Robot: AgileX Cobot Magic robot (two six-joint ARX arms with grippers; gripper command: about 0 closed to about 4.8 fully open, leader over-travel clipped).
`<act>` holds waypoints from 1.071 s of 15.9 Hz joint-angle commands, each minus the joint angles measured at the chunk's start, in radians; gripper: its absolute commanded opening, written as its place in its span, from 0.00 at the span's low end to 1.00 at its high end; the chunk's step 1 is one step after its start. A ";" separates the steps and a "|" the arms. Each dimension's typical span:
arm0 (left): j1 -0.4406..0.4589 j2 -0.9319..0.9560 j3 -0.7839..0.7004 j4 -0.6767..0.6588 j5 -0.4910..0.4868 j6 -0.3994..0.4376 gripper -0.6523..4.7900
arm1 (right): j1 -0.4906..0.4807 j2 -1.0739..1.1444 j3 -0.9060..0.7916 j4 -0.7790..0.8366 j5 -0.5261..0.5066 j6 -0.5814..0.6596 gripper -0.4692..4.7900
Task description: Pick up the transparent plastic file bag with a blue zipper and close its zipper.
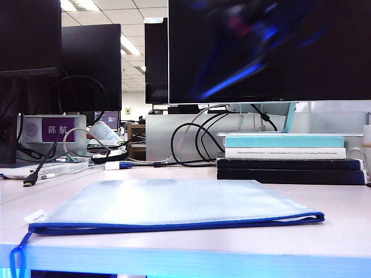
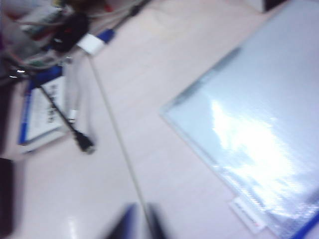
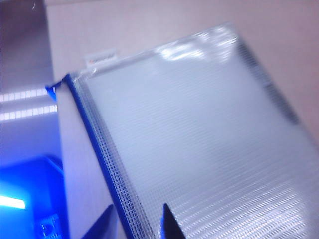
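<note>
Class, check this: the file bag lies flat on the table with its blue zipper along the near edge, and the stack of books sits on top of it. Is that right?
Not quite. In the exterior view the stack of books sits on the table behind the file bag, not on it. The rest holds: the bag lies flat, with its blue zipper along the near edge.

Both arms are out of the exterior view, so neither gripper shows there. Left gripper point(image 2: 137, 224) is blurry and cropped, fingertips look nearly together. Right gripper point(image 3: 134, 224) shows only its tips, parted over the zipper point(image 3: 99, 159).
</note>
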 commanded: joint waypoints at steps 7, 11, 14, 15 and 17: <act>-0.002 0.006 0.005 0.084 -0.040 -0.051 0.63 | 0.278 0.497 0.257 0.029 0.068 -0.106 0.59; -0.002 0.006 0.005 0.093 -0.050 -0.072 0.63 | 0.289 0.547 0.259 0.148 0.048 -0.077 0.59; -0.002 0.006 0.005 0.097 -0.050 -0.072 0.63 | 0.303 0.629 0.312 0.139 0.065 -0.055 0.52; -0.002 0.006 0.005 0.095 -0.050 -0.072 0.63 | 0.302 0.649 0.340 0.126 0.071 -0.054 0.48; -0.002 0.006 0.005 0.090 -0.050 -0.072 0.63 | 0.299 0.654 0.353 0.123 0.092 -0.054 0.48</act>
